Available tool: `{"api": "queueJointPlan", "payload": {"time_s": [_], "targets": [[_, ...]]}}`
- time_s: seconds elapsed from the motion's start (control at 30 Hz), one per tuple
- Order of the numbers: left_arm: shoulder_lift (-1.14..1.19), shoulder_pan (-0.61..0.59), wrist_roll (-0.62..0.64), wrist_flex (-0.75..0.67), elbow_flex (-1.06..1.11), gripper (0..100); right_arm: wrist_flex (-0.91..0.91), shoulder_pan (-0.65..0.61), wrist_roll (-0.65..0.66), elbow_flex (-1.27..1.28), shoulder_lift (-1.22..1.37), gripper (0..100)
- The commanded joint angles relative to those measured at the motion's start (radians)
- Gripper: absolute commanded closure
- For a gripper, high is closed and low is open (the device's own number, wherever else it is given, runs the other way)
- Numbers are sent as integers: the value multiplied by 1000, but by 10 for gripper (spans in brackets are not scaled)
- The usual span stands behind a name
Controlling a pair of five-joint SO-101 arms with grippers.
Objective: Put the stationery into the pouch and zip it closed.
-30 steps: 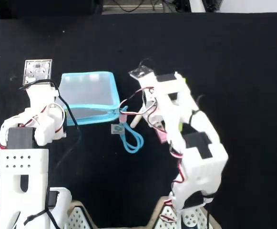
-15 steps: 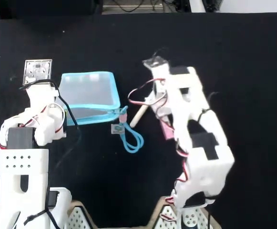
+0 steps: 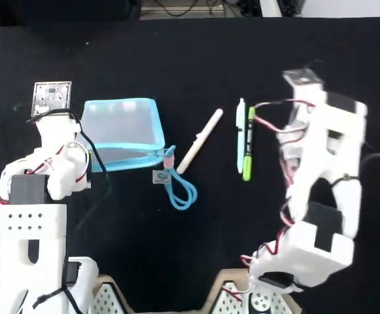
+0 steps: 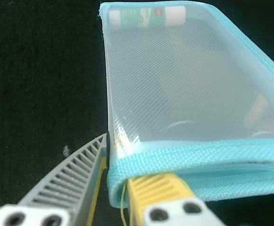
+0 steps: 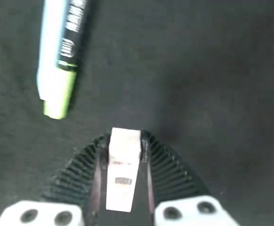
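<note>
My left gripper (image 4: 120, 172) clamps the pouch (image 4: 184, 84) by its corner; my right gripper (image 5: 125, 139) pinches a white eraser (image 5: 123, 169) near the green marker (image 5: 63, 52).

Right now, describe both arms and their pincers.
The left arm and right arm are white blocky shells with black motor blocks and loose red and black wires. The left pincer has one grey ribbed finger and one yellow; the right pincer has dark ribbed fingers.
</note>
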Motion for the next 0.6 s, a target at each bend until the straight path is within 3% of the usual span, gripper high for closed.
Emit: {"api": "queueJointPlan", "payload": {"time_s": [0.0,0.23,0.57], "targets": [[-9,-5,2,-5,-19,970,9,68,40,-45,42,982],[-9,-5,2,-5,-19,970,12,141,97,-136,213,861],[-9,-5,2,-5,-19,970,199,150,91,-346,355,853]]}}
